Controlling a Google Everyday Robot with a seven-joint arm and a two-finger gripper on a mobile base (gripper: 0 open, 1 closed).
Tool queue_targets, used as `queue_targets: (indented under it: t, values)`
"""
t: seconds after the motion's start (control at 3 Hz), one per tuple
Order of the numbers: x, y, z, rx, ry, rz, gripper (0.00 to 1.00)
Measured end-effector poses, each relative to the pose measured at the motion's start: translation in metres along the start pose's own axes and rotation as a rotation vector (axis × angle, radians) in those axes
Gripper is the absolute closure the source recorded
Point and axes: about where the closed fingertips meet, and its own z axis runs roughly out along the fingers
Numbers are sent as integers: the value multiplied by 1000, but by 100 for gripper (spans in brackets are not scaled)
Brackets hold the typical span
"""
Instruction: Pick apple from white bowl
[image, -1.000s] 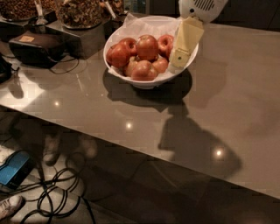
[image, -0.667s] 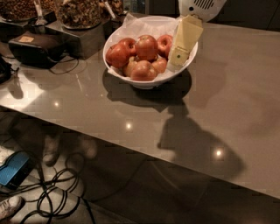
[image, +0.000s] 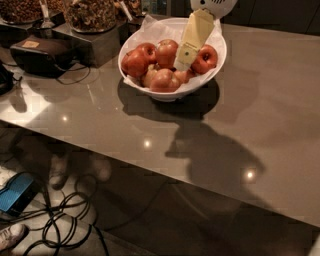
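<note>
The white bowl (image: 214, 70), lined with crinkled white paper, stands at the back of the grey table and holds several apples. The apple (image: 166, 53), red with an orange-yellow blush, lies in the middle of the pile. My gripper (image: 184, 60), pale yellow under a white wrist, comes down from the top edge into the bowl. Its tip is right beside the apple, between it and a darker red apple (image: 205, 59) on the right. Another dark red apple (image: 135, 63) lies at the left, and paler apples (image: 164, 81) lie in front.
Dark containers of nuts (image: 90, 14) stand at the back left on a block. A black device (image: 42, 54) with a cable lies left of the bowl. The table's front edge (image: 150, 172) runs diagonally; cables and a blue object (image: 16, 192) lie on the floor below.
My gripper has moved left, from the bowl's right rim to the middle of the pile, uncovering the dark apple on the right. The bowl and apples have not shifted.
</note>
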Motion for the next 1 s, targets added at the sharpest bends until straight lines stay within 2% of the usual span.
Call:
queue_targets:
  t: [0.33,1.0]
  values:
    - [-14,-14,4,-1,-20,26,0]
    - [-20,-36,9,12,-28,90,9]
